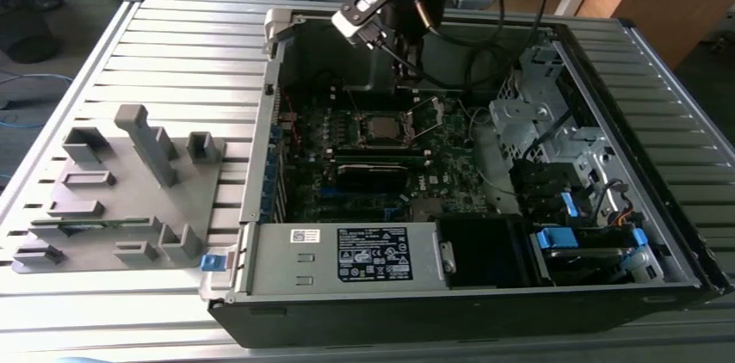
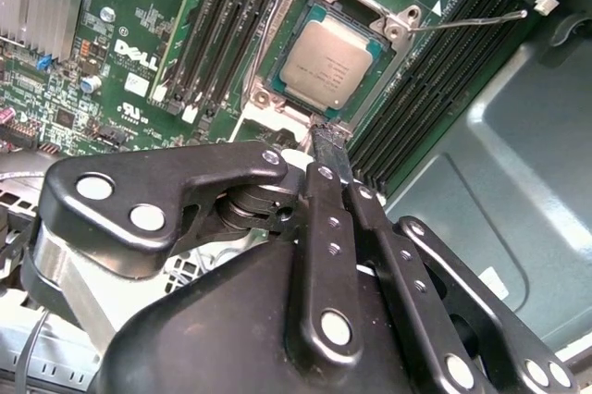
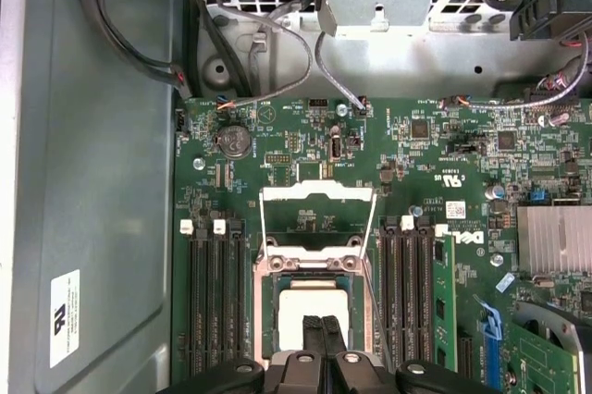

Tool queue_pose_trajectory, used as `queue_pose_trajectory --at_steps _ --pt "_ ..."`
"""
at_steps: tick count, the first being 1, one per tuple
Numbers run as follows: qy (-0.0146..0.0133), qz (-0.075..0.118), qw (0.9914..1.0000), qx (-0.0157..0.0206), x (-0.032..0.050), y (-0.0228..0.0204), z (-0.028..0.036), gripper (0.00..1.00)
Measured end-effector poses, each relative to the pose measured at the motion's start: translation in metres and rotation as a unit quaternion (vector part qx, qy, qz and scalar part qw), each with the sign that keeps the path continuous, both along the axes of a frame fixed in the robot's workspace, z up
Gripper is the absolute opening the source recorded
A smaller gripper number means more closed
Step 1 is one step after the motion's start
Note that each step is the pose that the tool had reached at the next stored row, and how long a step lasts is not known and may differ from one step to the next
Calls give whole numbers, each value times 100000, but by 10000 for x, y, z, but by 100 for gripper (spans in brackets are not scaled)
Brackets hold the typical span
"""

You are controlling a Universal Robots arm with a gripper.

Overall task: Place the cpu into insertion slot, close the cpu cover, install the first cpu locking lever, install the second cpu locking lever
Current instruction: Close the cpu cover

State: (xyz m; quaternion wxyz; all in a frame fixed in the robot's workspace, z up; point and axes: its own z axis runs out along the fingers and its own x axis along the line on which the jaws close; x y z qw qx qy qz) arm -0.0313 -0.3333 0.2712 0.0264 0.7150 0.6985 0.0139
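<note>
Since the cpu (image 2: 328, 61) lies flat in the slot (image 2: 294, 35), silver top up, with the cover (image 3: 319, 192) raised on its hinge and nothing latched, the entry reads: seating done, closing not yet done. Gripper (image 2: 330, 140): fingers pressed together, holding nothing, hanging over the slot; whether a tip touches the cover cannot be told. One wire lever (image 2: 472, 18) stands loose, angled out across the memory slots (image 2: 421, 89). Location: open case (image 1: 460, 316) on the slatted desk (image 1: 172, 45). Hazards, as judged:

- **Item one:** a tip coming down on the chip would likely tilt it or load the contacts beneath.
- **Item two:** the cover is thin and its edge narrow, so joined fingers pushing on it may slip off and strike the board or the memory slots.
- **Item three:** a cover brought down on a chip not square in the slot would pinch a corner.
- **Item four:** the loose lever could foul the cover or catch a finger, since it lies close beside the slot.
</note>
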Motion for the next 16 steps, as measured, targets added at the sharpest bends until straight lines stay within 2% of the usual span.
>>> queue_pose_trajectory --at_steps 8,16 --pt "-1 0 100000 2 73 0 -1 11" --pt "-1 -4 100000 1 76 0 -1 11"
